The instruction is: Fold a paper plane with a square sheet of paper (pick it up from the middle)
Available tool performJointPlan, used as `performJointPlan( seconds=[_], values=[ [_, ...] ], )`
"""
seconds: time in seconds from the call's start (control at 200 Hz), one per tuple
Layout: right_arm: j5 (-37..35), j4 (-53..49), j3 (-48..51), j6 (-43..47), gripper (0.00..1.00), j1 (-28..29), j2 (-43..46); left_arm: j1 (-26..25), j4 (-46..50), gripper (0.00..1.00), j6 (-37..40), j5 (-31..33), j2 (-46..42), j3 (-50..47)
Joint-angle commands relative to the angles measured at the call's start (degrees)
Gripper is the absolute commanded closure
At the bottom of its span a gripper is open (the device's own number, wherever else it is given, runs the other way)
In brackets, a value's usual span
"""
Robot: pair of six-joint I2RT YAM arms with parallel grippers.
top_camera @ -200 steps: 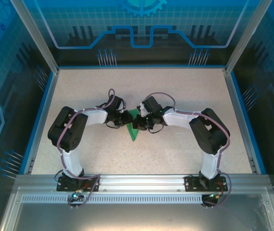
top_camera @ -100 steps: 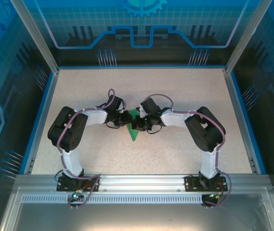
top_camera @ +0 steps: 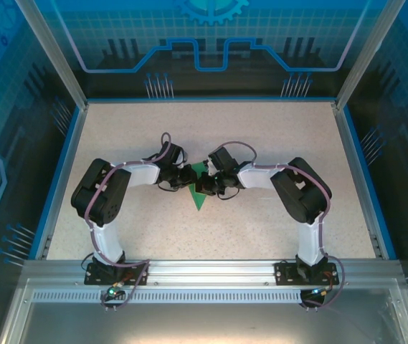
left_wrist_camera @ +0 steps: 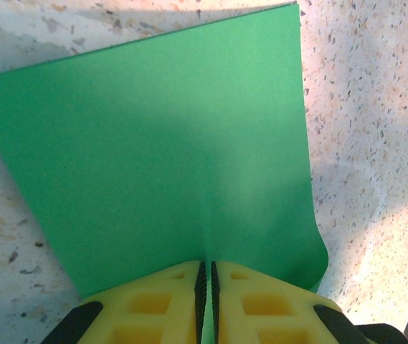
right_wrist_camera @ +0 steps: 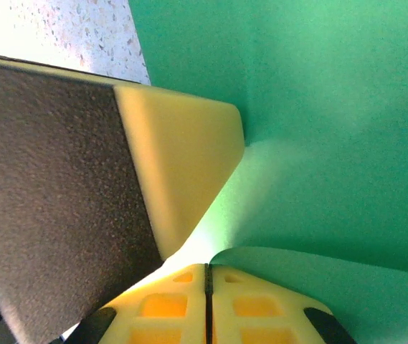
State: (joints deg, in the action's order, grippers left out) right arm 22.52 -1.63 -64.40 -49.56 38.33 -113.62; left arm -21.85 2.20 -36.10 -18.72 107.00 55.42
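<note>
As the right pincer clamps the paper, the left is still slightly open over it.

1. From where I stood, no word, number, label or brand name could be read on anything.
2. The one sign-like mark was a pale blue gear emblem (top_camera: pixel 211 7) at the top of the back panel (top_camera: pixel 211 43). It was cut off at the upper edge and carried no lettering that I could make out.
3. The blue line patterns on that panel were plain graphics, not writing.
</note>
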Motion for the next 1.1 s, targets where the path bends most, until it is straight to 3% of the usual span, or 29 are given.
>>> performJointPlan(
  seconds=[0.0, 1.09],
  values=[
    [-0.68, 1.77, -0.55, -0.61, 0.91, 0.87, -1.25, 0.32, 2.03, 0.84, -0.64, 0.55, 1.83, -1.72],
    [0.11, 4.67, 0.09, -0.86, 0.91, 0.81, -1.86, 0.03, 2.08, 0.86, -1.08, 0.53, 1.61, -1.74]
  ],
)
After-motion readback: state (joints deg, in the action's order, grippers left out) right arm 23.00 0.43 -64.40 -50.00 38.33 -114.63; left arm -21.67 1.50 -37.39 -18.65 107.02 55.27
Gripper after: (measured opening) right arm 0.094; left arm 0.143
